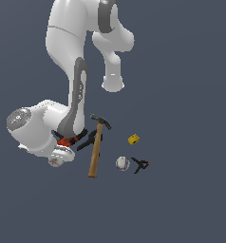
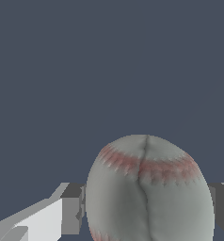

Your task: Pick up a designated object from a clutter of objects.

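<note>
Looking first at the exterior view, the Panda arm is folded low over the floor, and its gripper (image 1: 58, 159) is mostly hidden behind the wrist housing. A whitish round shape with reddish marks peeks out just under the wrist; it appears to be the baseball (image 1: 56, 161). A bit of the red-and-black power drill (image 1: 65, 140) shows directly behind the hand, and a black clamp (image 1: 91, 140) lies just beside it. The wooden-handled hammer (image 1: 98, 147) lies a little farther off, past that clamp. Well away from the hand sit the smaller whitish ball with purplish marks (image 1: 123, 163), a second black clamp (image 1: 140, 164) touching or nearly touching it, and a small yellow block (image 1: 133, 139).

Turning to the wrist view, the baseball (image 2: 149, 188) fills the space between the two fingers (image 2: 71, 214), red stitching arcing across its upper face. The fingers flank its widest part; whether the pads press the leather or stand just clear cannot be told.

By judgement the ball is light, firm and barely compressible, with a smooth curved skin that could roll or squirt out. Holding across the full diameter, pads centred, looks safest.
</note>
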